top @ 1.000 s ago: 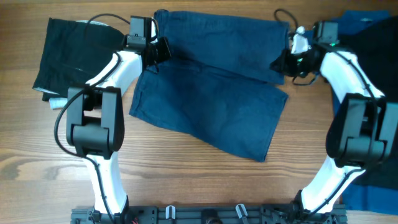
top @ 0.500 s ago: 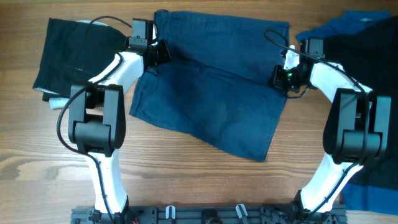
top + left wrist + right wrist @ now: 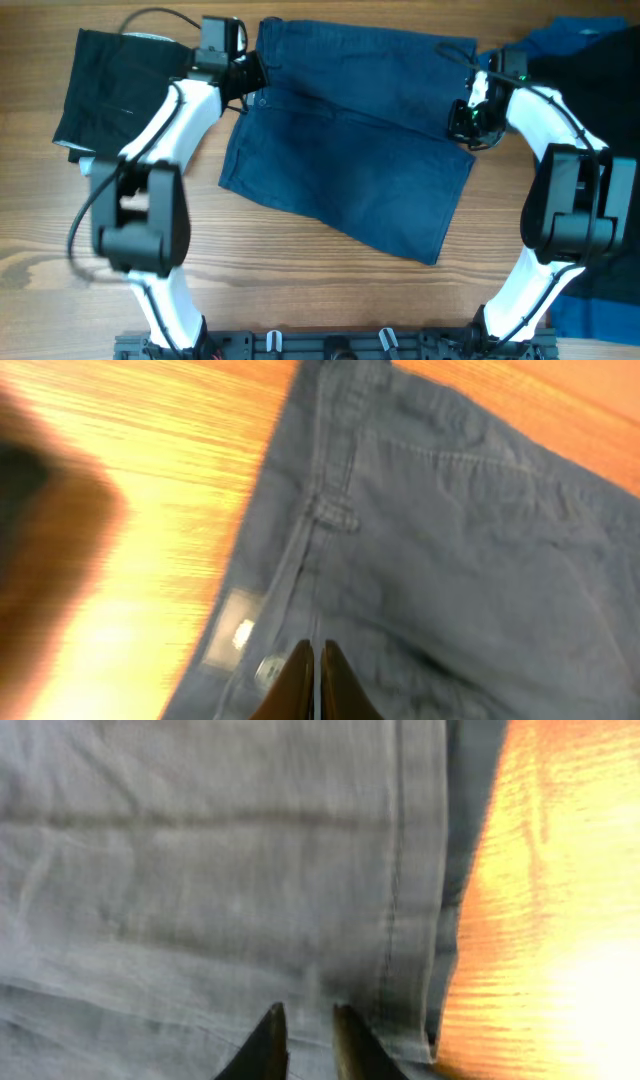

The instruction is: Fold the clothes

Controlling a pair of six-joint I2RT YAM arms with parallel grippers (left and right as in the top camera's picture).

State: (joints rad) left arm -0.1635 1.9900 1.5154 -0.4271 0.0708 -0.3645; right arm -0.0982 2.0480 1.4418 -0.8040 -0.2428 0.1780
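Note:
The navy garment (image 3: 350, 160) lies folded across the table's middle. My left gripper (image 3: 252, 78) is at its upper left corner, shut above the waistband (image 3: 318, 652) beside a small pale button (image 3: 268, 670). My right gripper (image 3: 462, 118) is at its right edge, fingers nearly closed with the hemmed cloth between them (image 3: 308, 1012). A black garment (image 3: 110, 80) lies at the far left. A brighter blue garment (image 3: 570, 45) and another black one (image 3: 615, 100) lie at the far right.
The wooden table (image 3: 300, 280) shows bare wood in front of the navy garment. The arms' mounting rail (image 3: 330, 345) runs along the front edge. Both arm bases stand near the front, left and right.
The right gripper moved a little toward the front and right, and opened slightly at the garment's right edge. The whole navy garment shifted slightly right. The left gripper rose a little at its corner.

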